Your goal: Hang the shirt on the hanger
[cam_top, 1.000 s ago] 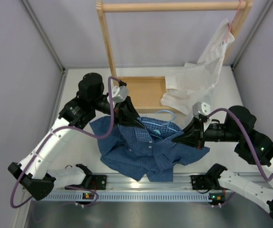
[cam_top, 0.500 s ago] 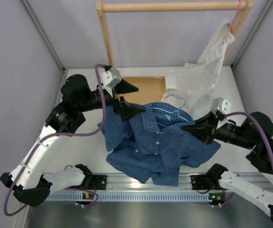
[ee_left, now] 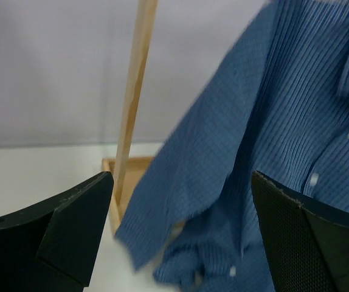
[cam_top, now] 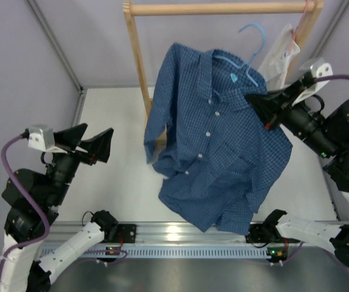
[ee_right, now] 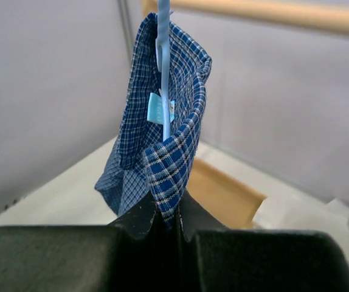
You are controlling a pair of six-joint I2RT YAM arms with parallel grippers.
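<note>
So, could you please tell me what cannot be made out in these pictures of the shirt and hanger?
Right wrist: the hanger loses its hook at the top edge.
Top external: the shirt hides the hanger's arms.
Left wrist: the shirt is blurred and cut off at the right edge.

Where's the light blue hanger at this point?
Top view, upper right: the hanger sits inside the collar of the shirt, its hook poking up near the wooden rail, just left of the right gripper pinching the shirt.
</note>
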